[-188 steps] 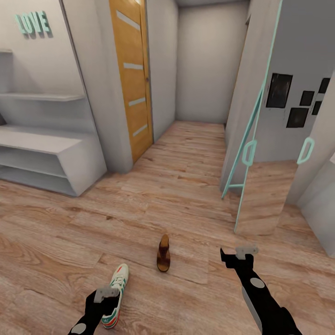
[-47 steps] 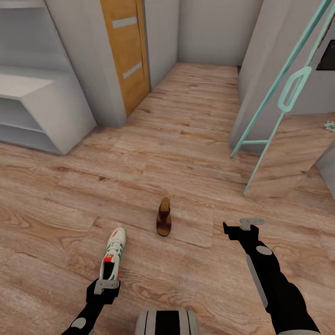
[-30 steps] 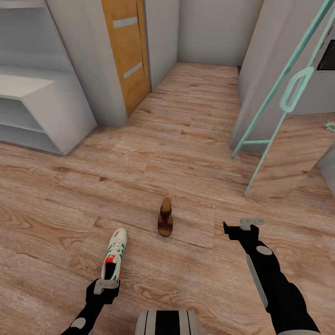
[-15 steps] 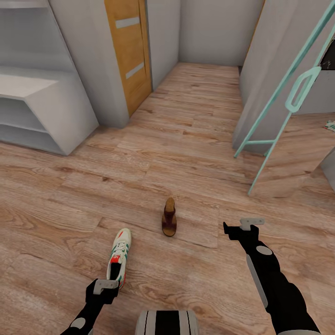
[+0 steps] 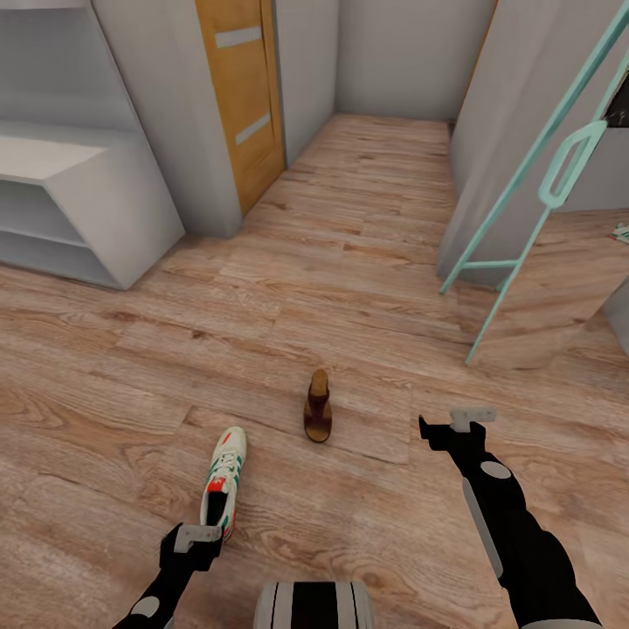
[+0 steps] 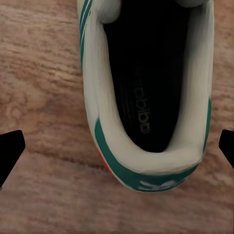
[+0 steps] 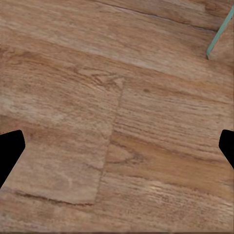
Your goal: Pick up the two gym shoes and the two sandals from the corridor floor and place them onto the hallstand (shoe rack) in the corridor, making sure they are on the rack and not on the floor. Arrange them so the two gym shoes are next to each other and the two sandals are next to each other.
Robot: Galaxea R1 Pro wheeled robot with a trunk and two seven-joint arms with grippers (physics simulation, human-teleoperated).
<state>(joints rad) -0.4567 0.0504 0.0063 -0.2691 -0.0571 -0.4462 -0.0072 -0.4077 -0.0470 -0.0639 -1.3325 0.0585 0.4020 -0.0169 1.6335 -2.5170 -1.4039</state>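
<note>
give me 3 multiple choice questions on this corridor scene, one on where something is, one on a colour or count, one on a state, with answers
1. Where does the sandal lie?
A. on the hallstand's lower shelf
B. on the corridor floor, beyond the gym shoe
C. in the right gripper

2. What colour are the stripes on the gym shoe?
A. blue
B. black
C. green

3. How is the left gripper?
A. open above the gym shoe's heel
B. shut on the sandal
C. resting on the hallstand

Answers:
1. B: in the head view the sandal sits on the corridor floor, apart from the shoe and far from the hallstand.
2. C: the left wrist view shows green bands on its white side.
3. A: both fingertips stand wide apart, the heel between them, untouched.
</note>
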